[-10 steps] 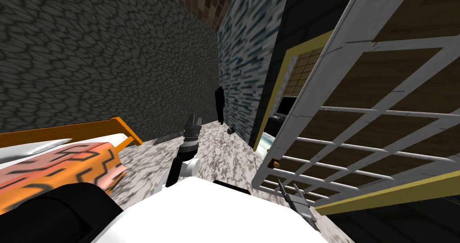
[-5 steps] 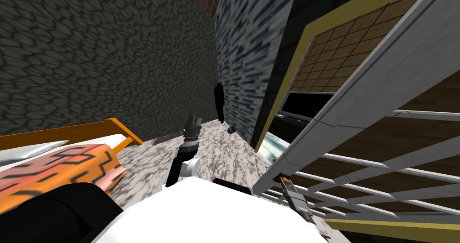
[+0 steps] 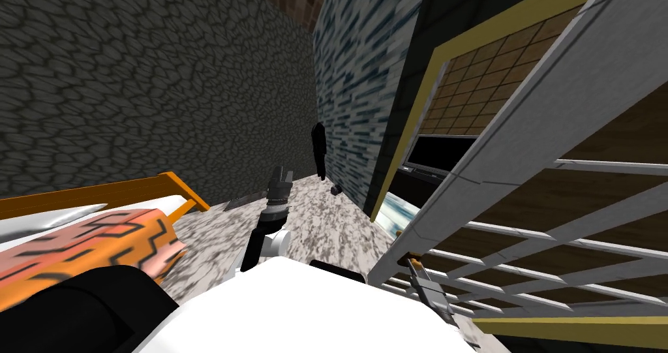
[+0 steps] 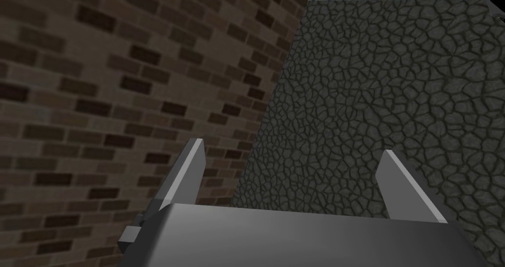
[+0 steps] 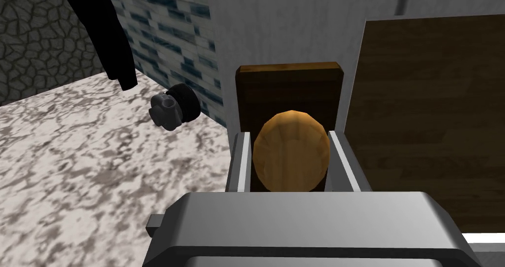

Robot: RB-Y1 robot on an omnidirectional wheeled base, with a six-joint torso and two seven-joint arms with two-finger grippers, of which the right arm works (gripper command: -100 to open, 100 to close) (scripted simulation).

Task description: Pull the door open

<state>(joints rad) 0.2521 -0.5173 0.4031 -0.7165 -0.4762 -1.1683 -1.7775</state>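
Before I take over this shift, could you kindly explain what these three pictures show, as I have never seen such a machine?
It is a two-armed robot in a simulated house. The wide picture comes from a camera on its head; the other two come from cameras on its hands. The right gripper is shut on a round brown knob of a white-framed door, which stands partly open. The left gripper is open and holds nothing. A small dark object lies on the mottled floor.
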